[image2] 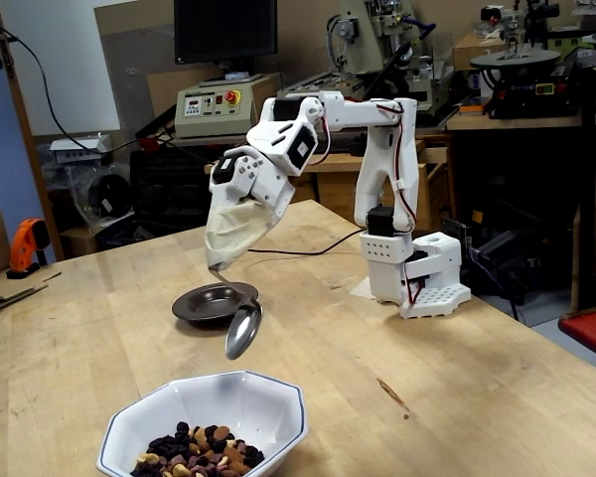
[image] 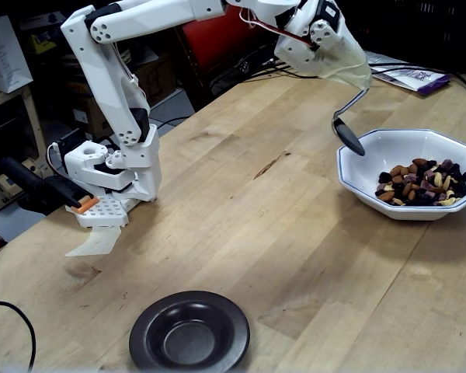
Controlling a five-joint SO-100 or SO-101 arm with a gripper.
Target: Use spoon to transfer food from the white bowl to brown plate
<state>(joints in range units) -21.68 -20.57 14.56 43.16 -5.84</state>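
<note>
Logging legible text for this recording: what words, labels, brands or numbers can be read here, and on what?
None can be read.
Purple-and-white printed paper behind the white octagonal bowl: too blurred.
Beige control box with a red button: markings too small.
</note>
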